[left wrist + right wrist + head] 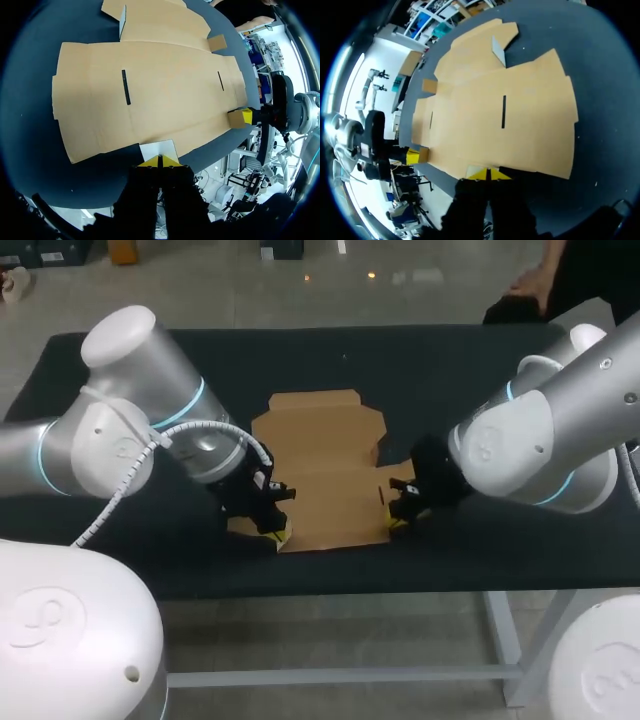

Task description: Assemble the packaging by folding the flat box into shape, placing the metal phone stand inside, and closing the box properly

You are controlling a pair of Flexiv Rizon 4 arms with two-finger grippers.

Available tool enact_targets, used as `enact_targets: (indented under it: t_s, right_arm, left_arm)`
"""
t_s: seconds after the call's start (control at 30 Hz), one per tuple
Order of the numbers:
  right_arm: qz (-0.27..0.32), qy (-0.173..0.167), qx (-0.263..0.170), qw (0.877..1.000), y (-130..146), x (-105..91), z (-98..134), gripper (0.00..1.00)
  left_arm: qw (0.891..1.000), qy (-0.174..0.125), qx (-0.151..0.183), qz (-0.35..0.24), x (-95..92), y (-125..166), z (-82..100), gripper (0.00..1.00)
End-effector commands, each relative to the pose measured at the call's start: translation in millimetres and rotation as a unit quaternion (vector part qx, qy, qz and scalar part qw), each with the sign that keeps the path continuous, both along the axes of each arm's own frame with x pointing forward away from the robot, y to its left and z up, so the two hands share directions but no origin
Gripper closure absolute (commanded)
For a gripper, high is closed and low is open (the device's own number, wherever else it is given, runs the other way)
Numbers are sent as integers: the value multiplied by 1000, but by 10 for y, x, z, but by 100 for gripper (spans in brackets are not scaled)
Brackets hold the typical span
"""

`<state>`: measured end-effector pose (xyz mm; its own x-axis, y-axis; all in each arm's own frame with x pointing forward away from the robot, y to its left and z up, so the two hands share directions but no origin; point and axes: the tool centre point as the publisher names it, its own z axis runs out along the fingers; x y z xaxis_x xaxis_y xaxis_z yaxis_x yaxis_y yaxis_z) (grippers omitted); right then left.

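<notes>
The flat brown cardboard box (325, 475) lies unfolded in the middle of the black table. My left gripper (275, 533) is at its near left corner, shut on a small side flap (159, 149) that stands up pale in front of the tips (160, 161). My right gripper (398, 523) is at the near right corner, shut on the opposite small flap (475, 171). Each wrist view shows the box (165, 90) (510, 115) spread ahead of the fingers, with the other gripper at its other near corner (246, 116) (413, 156). No metal phone stand is in view.
The black table (450, 370) has bare surface on all sides of the box. Its front edge runs close behind both grippers. Both arms lie low over the table's left and right parts.
</notes>
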<state>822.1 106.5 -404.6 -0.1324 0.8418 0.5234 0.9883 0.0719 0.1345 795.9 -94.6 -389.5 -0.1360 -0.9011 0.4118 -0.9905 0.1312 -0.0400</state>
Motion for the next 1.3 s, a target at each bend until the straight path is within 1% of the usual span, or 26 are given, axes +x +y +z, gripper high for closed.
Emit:
enact_targets:
  t_s: [0.03, 0.4, 0.63, 0.77, 1.1, 1.3]
  right_arm:
    - [-3, -2, -13, 1000, 51, -15, -4, 100]
    - [-7, -3, -23, 1000, 73, -10, -20, 100]
    - [-6, 0, -23, 1000, 73, -5, -50, 100]
    - [-7, 1, -24, 1000, 72, -4, -53, 100]
    - [-5, 1, -27, 1000, 93, -1, -85, 100]
    - [-2, 3, -27, 1000, 104, -4, -105, 100]
  left_arm:
    - [1000, 3, 4, -1, 23, -47, -48, 100]
    - [1000, -3, 9, 5, 7, -87, -80, 100]
    - [1000, -11, 7, 4, -5, -100, -125, 100]
    - [1000, -21, 7, 11, -13, -101, -141, 100]
    - [997, -53, 38, 42, -38, -176, -206, 100]
    - [996, -61, 45, 44, -21, -211, -262, 100]
